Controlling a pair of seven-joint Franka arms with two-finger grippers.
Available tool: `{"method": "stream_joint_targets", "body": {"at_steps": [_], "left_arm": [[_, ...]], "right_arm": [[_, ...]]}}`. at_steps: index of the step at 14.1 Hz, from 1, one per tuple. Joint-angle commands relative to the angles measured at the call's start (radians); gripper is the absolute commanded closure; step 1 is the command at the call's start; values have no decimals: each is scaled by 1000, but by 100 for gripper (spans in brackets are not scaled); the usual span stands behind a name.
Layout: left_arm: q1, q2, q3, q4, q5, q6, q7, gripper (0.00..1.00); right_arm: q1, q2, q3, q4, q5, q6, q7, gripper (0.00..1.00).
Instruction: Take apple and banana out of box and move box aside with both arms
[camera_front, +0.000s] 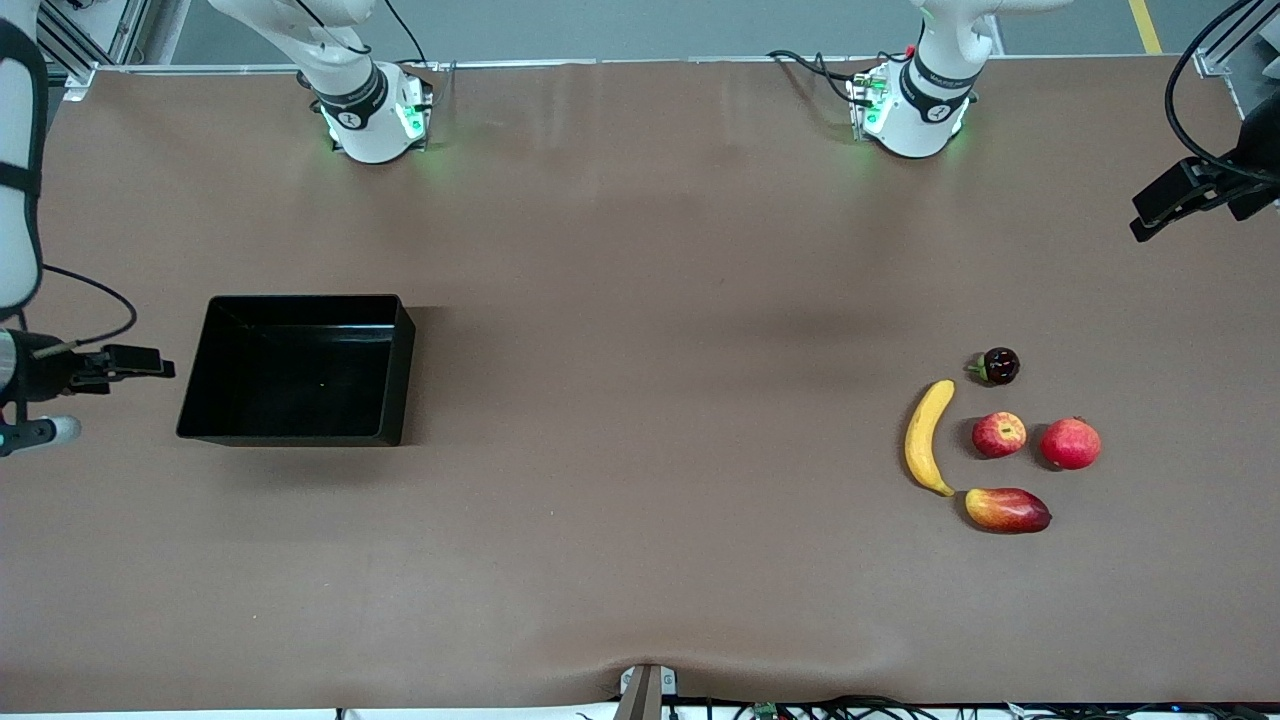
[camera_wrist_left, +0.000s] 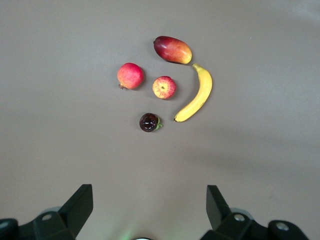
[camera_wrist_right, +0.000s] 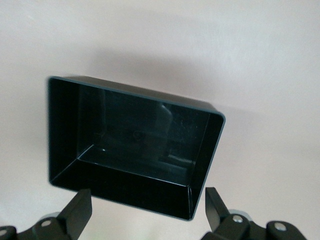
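The black tray (camera_front: 290, 375) lies empty on the table toward the right arm's end; the right wrist view shows it too (camera_wrist_right: 130, 135). The yellow banana (camera_front: 928, 437) and the small red apple (camera_front: 999, 434) lie side by side toward the left arm's end, and both show in the left wrist view, banana (camera_wrist_left: 197, 95) and apple (camera_wrist_left: 164, 87). My right gripper (camera_front: 135, 363) is open and empty, up beside the tray; its jaws also show in its own view (camera_wrist_right: 147, 192). My left gripper (camera_front: 1165, 205) is open and empty, high up and apart from the fruits, as its own view (camera_wrist_left: 149, 189) shows.
A plain red fruit with a crown tip (camera_front: 1070, 443) lies beside the apple. A red-and-yellow mango (camera_front: 1007, 510) lies nearer the front camera by the banana's tip. A small dark round fruit (camera_front: 999, 366) lies farther off. Brown table surface (camera_front: 650, 400) stretches between tray and fruits.
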Motion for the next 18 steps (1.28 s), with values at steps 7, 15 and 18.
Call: {"method": "stream_joint_targets", "body": {"at_steps": [7, 15, 18], "left_arm": [[31, 2, 5, -8, -34, 23, 52, 0], [33, 13, 5, 30, -26, 14, 49, 0], [35, 27, 3, 35, -23, 13, 49, 0]], "right_arm": [[94, -124, -9, 197, -29, -271, 73, 0], [125, -457, -7, -170, -76, -228, 253, 0], [117, -459, -7, -186, -75, -234, 261, 0]]}}
